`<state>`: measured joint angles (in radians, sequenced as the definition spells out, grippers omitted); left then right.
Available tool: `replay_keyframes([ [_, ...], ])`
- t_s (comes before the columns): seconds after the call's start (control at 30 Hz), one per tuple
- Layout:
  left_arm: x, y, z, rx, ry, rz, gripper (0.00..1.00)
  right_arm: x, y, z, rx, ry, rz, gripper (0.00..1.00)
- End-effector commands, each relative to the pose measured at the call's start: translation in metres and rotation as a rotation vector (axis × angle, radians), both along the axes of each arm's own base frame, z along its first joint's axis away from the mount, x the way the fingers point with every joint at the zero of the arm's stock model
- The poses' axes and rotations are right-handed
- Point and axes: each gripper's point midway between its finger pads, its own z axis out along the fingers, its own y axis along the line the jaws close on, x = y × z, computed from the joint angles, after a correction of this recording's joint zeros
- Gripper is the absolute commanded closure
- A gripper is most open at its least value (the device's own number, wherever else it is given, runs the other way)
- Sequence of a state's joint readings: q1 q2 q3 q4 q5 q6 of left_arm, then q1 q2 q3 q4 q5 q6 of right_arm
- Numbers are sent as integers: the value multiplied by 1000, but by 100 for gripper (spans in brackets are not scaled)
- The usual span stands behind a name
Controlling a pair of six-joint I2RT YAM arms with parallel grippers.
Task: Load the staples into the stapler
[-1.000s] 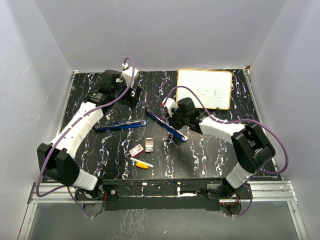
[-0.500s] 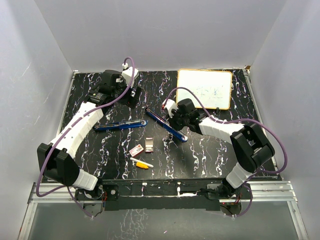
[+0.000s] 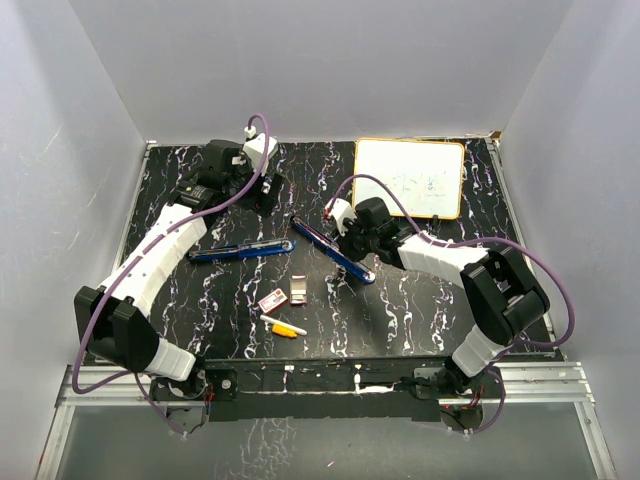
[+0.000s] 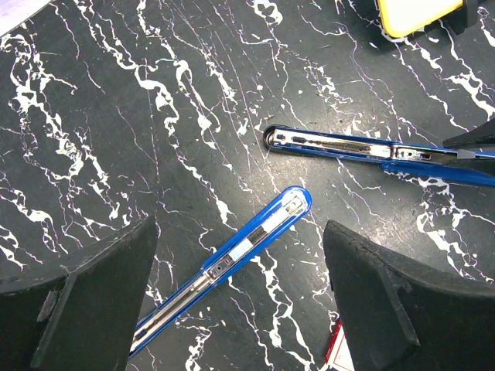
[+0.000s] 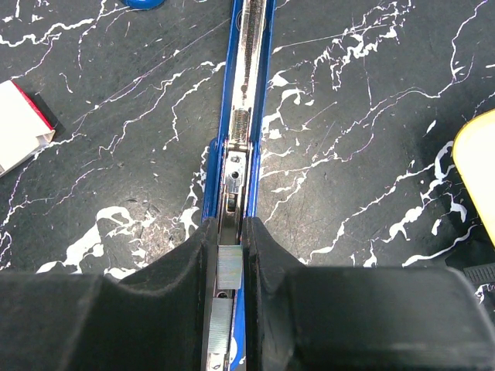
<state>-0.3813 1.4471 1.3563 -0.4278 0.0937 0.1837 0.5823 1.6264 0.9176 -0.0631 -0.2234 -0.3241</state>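
The right gripper [image 5: 230,232] is clamped on 1 staple strip [image 5: 229,267], holding it lengthwise over the open channel of the blue stapler [image 5: 246,77], apparently to seat it. The left gripper [image 3: 262,190] hangs wide open and empty at the far left. The staples box [image 3: 272,300] lies nearer, left of the stapler.

A lab booth: white walls [image 3: 320,70] enclose marbled table [image 3: 400,310].

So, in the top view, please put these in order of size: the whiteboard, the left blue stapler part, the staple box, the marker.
1. whiteboard
2. left blue stapler part
3. marker and staple box: not ranked; the marker looks longer, the box wider.
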Motion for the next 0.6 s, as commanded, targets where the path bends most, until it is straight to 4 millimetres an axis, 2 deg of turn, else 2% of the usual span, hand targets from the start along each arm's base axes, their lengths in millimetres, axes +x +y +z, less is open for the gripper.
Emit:
replay_keyframes([
  [0.0, -6, 4, 28, -22, -61, -7, 13, 7, 2, 5, 23, -50, 2, 90],
  [0.27, -7, 4, 29, -25, -62, -8, 13, 5, 1, -1, 23, -42, 10, 90],
  [0.57, -7, 3, 28, -25, -61, -9, 13, 7, 3, 13, 64, -72, 15, 90],
])
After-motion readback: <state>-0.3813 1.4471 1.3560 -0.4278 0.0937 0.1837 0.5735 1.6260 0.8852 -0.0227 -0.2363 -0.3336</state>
